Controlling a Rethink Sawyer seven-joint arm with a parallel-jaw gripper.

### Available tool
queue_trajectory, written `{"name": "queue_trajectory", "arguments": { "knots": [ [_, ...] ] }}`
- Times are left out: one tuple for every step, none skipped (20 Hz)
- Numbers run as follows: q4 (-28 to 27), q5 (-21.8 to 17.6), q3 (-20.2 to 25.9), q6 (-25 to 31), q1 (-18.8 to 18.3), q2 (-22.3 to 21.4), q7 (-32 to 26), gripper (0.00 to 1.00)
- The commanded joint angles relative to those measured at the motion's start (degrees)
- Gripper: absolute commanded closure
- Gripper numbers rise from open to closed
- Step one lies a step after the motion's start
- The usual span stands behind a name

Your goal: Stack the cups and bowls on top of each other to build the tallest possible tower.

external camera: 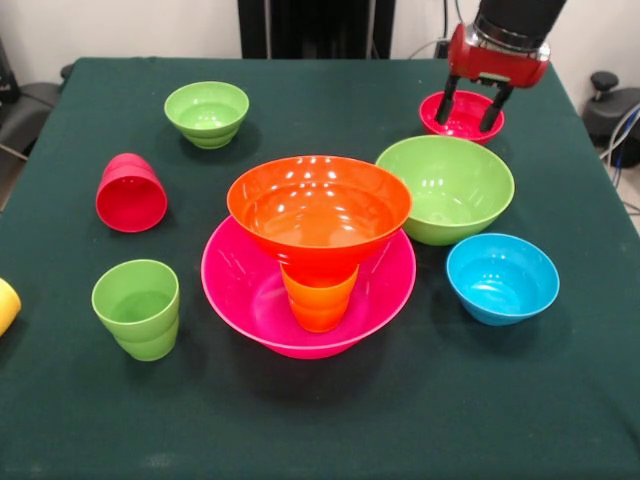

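Observation:
The tower stands mid-table: a very large pink bowl [235,275] holds an upright orange cup [319,297], and a large orange bowl [318,210] rests on that cup. My gripper [468,108] hangs open over the small red bowl [458,122] at the far right, fingers straddling its rim area. A large green bowl [447,187] sits just right of the tower, with a small blue bowl [502,277] in front of it. On the left are a small green bowl [207,112], a red cup [130,193] lying on its side, an upright green cup [137,308] and a yellow cup [6,305] at the edge.
The dark green tablecloth [320,420] covers the whole table. A black stool or chair part [615,105] stands past the right table edge, with cables beside it.

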Motion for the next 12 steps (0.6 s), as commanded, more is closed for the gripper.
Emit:
{"name": "queue_trajectory", "arguments": {
  "knots": [
    [6.4,-4.8,2.9,-5.7,0.9,-1.5,-1.3,0.00],
    [7.1,-4.8,2.8,-5.7,0.7,-2.0,-1.2,0.00],
    [7.6,-4.9,2.8,-5.9,0.3,-2.5,-1.4,0.00],
    [8.8,-4.5,3.5,-5.9,-1.0,-3.5,-2.2,0.00],
    [10.2,-3.9,4.1,-5.2,-2.2,-5.0,-3.1,0.00],
    [11.4,-3.1,4.5,-4.1,-3.2,-6.8,-3.8,0.00],
    [12.5,-2.2,4.8,-2.5,-3.9,-8.7,-4.4,0.00],
    [13.6,-1.5,5.3,-1.5,-4.8,-10.3,-4.9,0.00],
    [14.7,-0.7,5.8,-0.6,-5.7,-11.8,-5.4,0.00],
    [15.5,-0.4,6.1,-0.5,-6.6,-12.6,-5.4,0.00],
    [15.6,-0.5,5.7,-0.8,-6.8,-12.7,-4.7,0.00],
    [15.3,-0.8,5.3,-1.1,-6.8,-12.3,-3.9,0.00]
  ]
}}
